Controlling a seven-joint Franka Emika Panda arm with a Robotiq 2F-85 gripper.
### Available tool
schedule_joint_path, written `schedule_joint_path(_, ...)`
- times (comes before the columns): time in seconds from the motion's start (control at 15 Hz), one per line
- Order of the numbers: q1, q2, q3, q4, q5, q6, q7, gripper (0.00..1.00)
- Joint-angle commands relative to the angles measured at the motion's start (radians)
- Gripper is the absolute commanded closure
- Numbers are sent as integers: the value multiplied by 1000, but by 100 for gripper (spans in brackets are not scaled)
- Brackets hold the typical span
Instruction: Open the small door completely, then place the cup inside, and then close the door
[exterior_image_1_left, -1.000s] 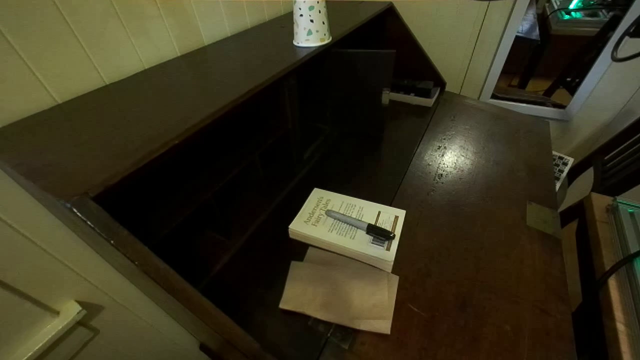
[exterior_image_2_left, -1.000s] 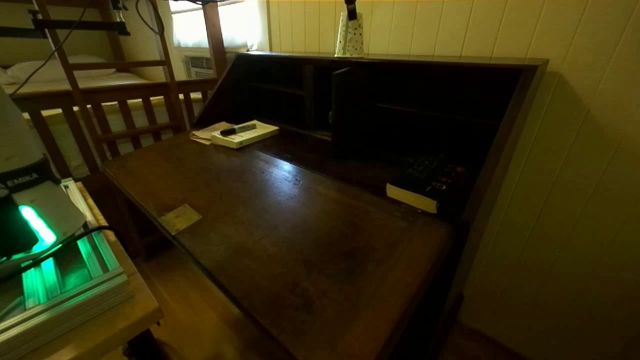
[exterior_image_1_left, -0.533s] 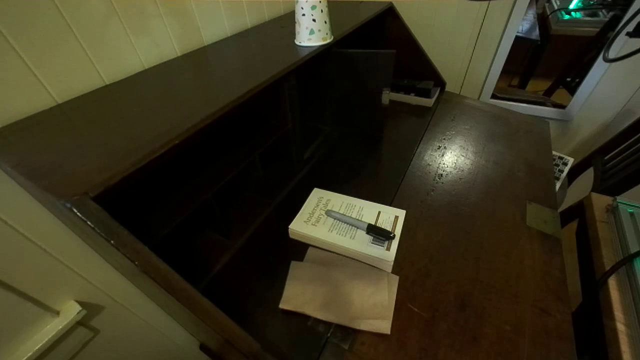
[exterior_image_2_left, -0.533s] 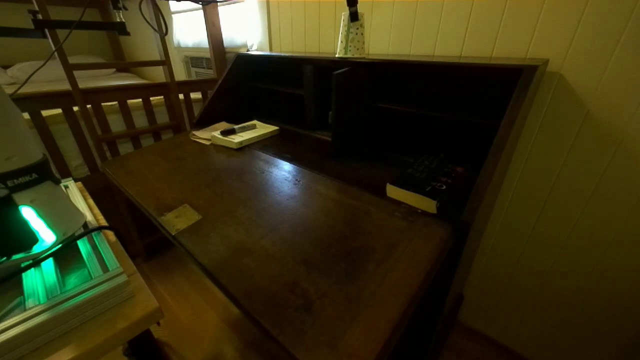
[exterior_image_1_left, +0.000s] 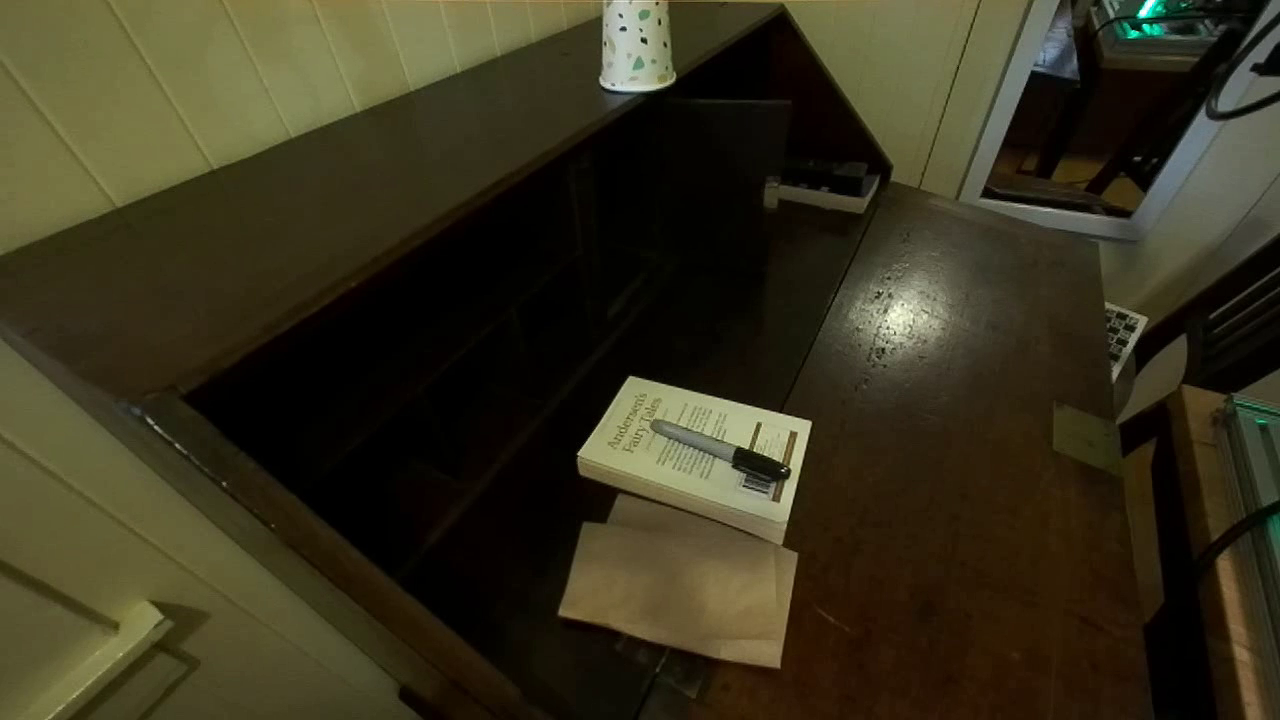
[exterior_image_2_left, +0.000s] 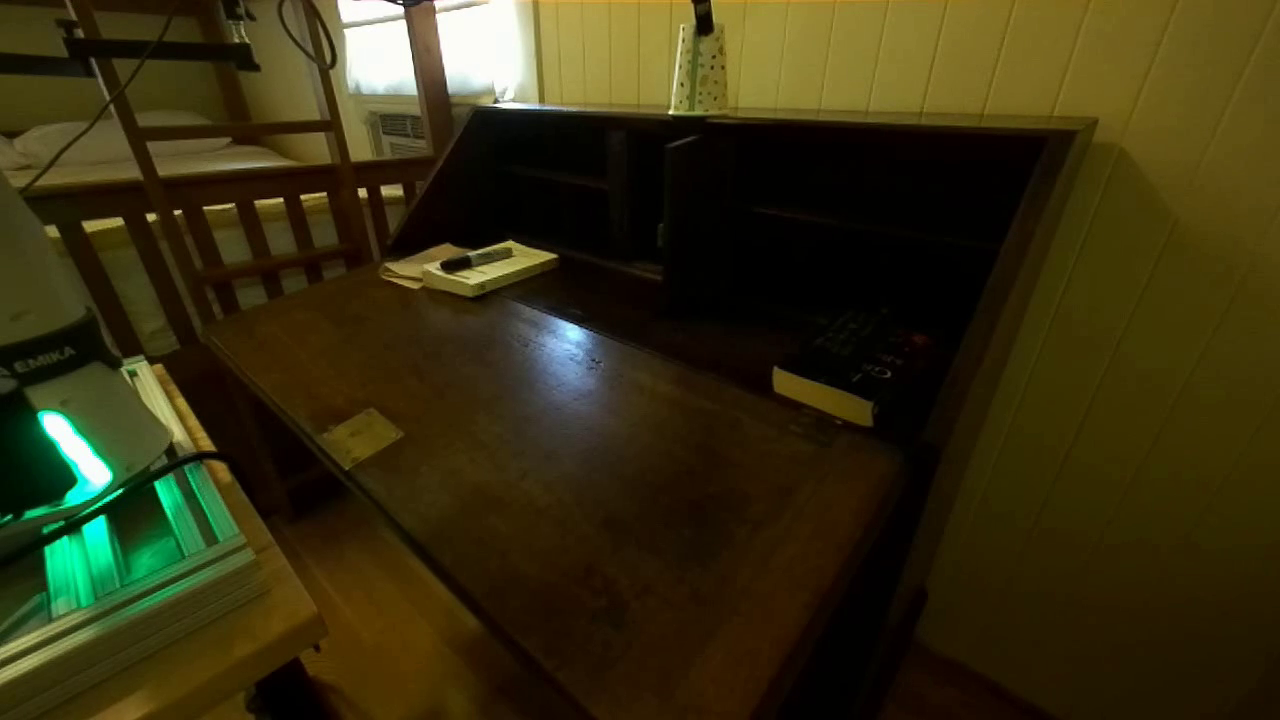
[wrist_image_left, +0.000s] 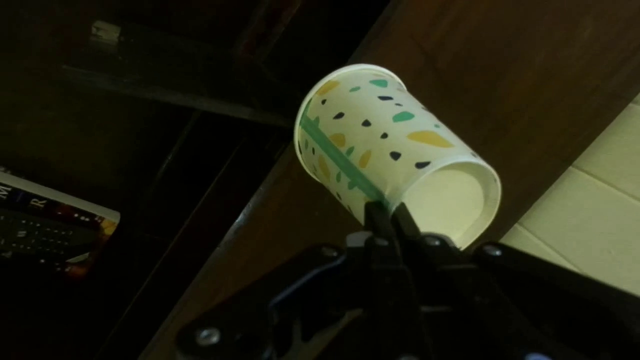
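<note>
The pale panelled wall (exterior_image_2_left: 1140, 300) takes up the right side of an exterior view. The dark wooden surface (exterior_image_2_left: 560, 480) spreads across the middle, and its top ledge (exterior_image_1_left: 350, 200) runs from the left edge to the upper centre of an exterior view. Under that ledge, at the upper centre, the small door (exterior_image_2_left: 683, 225) stands upright and swung outward. The black book (exterior_image_2_left: 860, 365) lies flat to the right of the door and lower in the frame. The pale book (exterior_image_1_left: 683, 470) lies flat just below the centre of an exterior view, with brown paper (exterior_image_1_left: 680, 600) just beside its lower edge. In the wrist view the tool (wrist_image_left: 387, 207) shows at the lower right, its fingers drawn almost together with the base edge of the cup (wrist_image_left: 390, 135) pinched between them. The cup, white with green, yellow and dark marks, is upside down at the ledge's front edge, at the top of both exterior views; whether its rim rests on the wood cannot be told. The marker (exterior_image_1_left: 720, 450) lies on top of the pale book, its black cap toward the lower right.
</note>
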Motion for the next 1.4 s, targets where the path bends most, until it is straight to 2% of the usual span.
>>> schedule_joint_path(0.0, 2, -46, 2, -33, 17, -68, -33, 99)
schedule_joint_path(0.27, 5, -136, 5, -113, 17, -99, -89, 100)
schedule_joint_path(0.87, 33, -371, 16, -396, -1, -48, -120, 99)
schedule_joint_path(1.33, 32, -433, 32, -589, -13, 135, -105, 99)
